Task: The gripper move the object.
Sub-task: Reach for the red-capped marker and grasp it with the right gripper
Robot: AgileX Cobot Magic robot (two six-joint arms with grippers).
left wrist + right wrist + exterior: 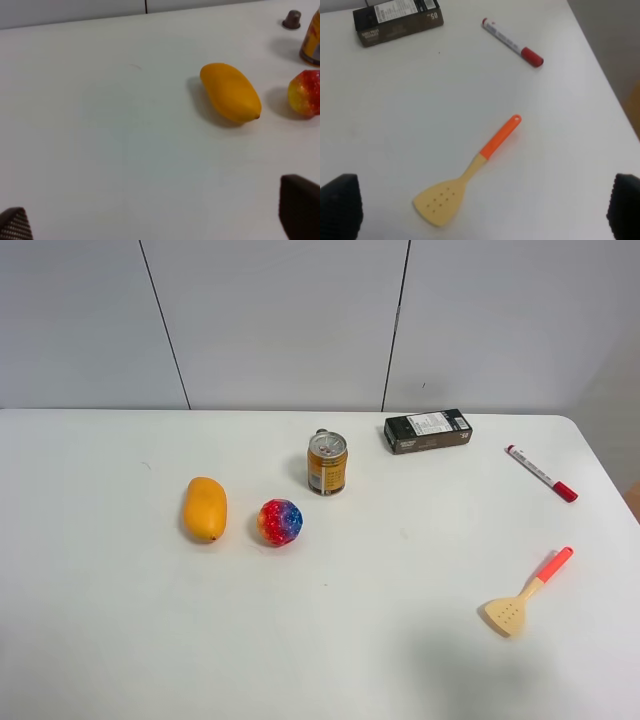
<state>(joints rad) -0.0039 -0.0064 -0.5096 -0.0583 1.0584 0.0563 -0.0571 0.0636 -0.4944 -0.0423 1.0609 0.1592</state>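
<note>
The white marker pen with a red cap lies flat at the table's far right, cap toward the front. It also shows in the right wrist view, beyond the spatula. My right gripper is open and empty, its fingertips wide apart above the table, well short of the pen. My left gripper is open and empty above bare table to the left of the mango. Neither arm shows in the exterior high view.
A beige spatula with an orange-red handle lies at the front right. A black box lies at the back. A can, a coloured ball and a mango stand mid-table.
</note>
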